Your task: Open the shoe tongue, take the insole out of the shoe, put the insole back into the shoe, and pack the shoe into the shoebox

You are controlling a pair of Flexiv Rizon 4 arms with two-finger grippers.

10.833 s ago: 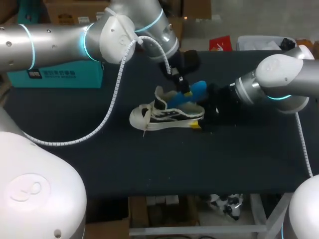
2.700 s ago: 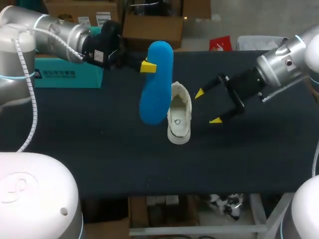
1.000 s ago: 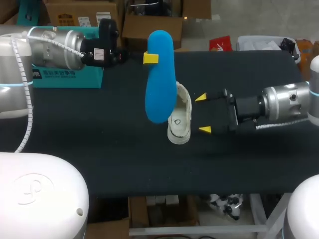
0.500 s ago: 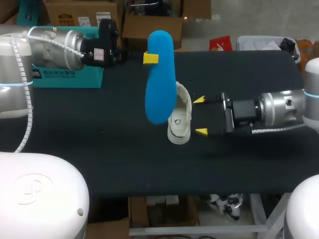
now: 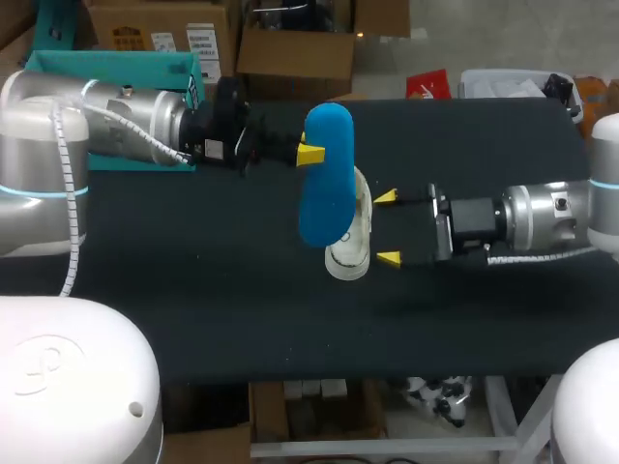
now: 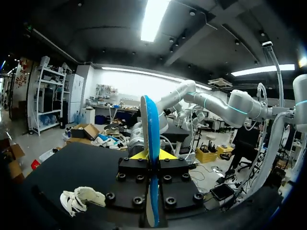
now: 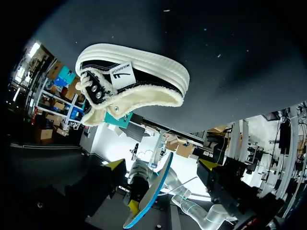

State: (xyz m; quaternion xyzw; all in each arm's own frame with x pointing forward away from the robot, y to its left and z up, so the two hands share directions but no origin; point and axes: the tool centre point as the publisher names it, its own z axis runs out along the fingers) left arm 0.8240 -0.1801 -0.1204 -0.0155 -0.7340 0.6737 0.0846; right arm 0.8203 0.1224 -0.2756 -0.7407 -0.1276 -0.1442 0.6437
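Blue foam insole [image 5: 324, 188] is pinched by left claw [image 5: 309, 153]; right claw [image 5: 387, 228] is spread beside white, side-labelled shoe [image 5: 349, 255].

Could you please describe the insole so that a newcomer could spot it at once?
Look at the middle of the dark table. Over the white shoe there, the left gripper holds the insole: the only bright blue thing, long and flat.

Printed tag [image 7: 121, 72] on shoe [image 7: 144, 81]
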